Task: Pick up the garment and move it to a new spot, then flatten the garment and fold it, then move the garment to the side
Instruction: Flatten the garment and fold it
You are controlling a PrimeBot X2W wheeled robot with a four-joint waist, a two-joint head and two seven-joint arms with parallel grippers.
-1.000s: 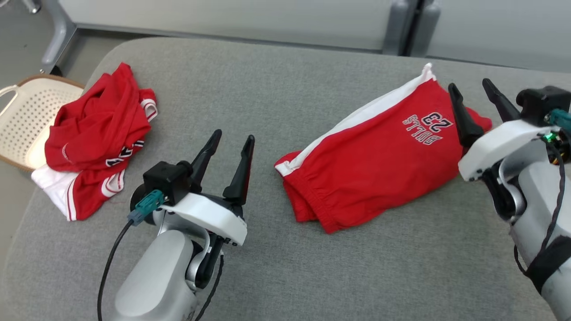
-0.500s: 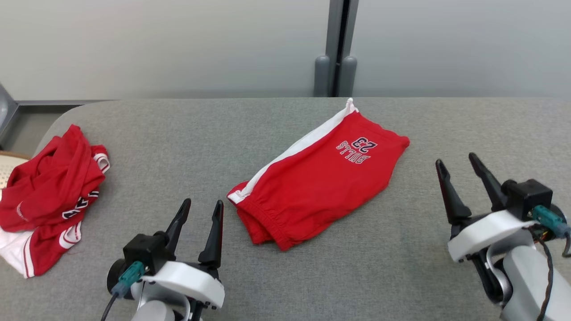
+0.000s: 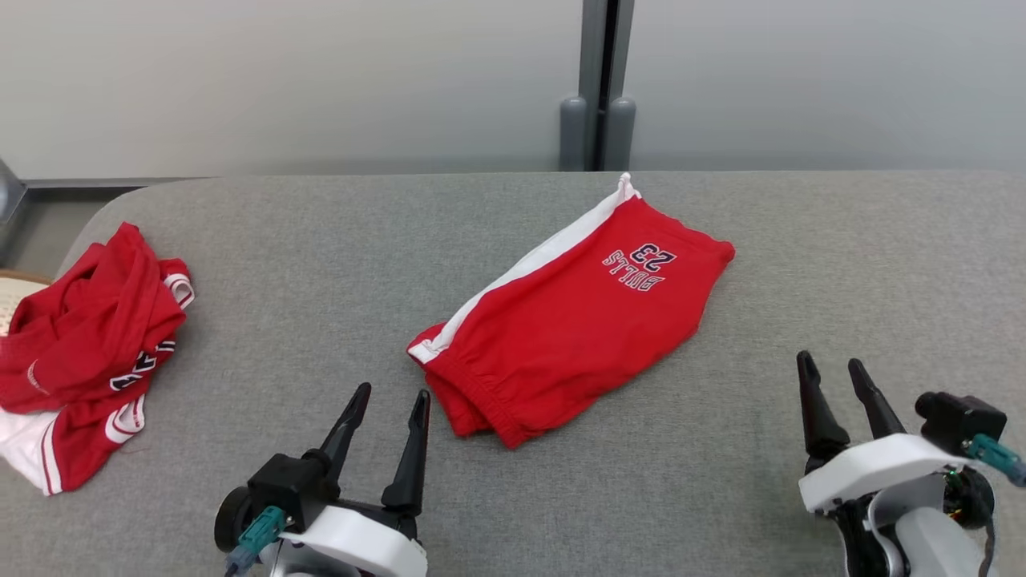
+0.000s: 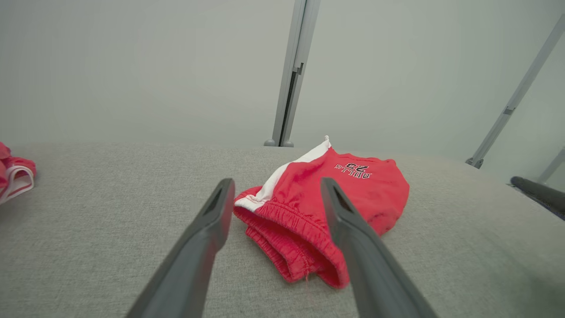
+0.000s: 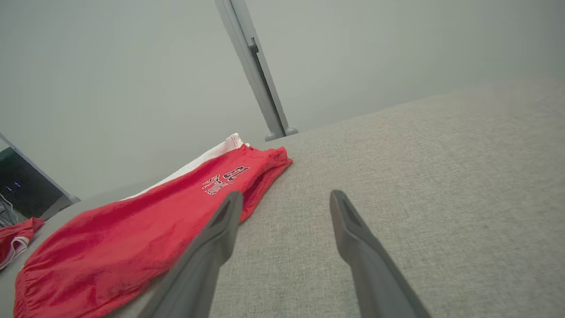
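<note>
My left gripper (image 3: 393,393) is spread and empty. Just ahead and slightly to its right lies the elastic waistband end of the folded red cloth shorts with a white side stripe (image 3: 577,328), on the grey fabric-covered bench (image 3: 321,264). Their long axis runs diagonally away toward the far right. My right gripper (image 3: 828,361), also spread, sits well apart from them, so I judge the left arm nearer.

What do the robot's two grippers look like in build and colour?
Both match. The left gripper and right gripper each have two long, dark, tapering fingers with narrow tips, set on a glossy white shell. A black block sits beside each shell, with a teal connector plugged in. A thin black cable runs by the right wrist.
</note>
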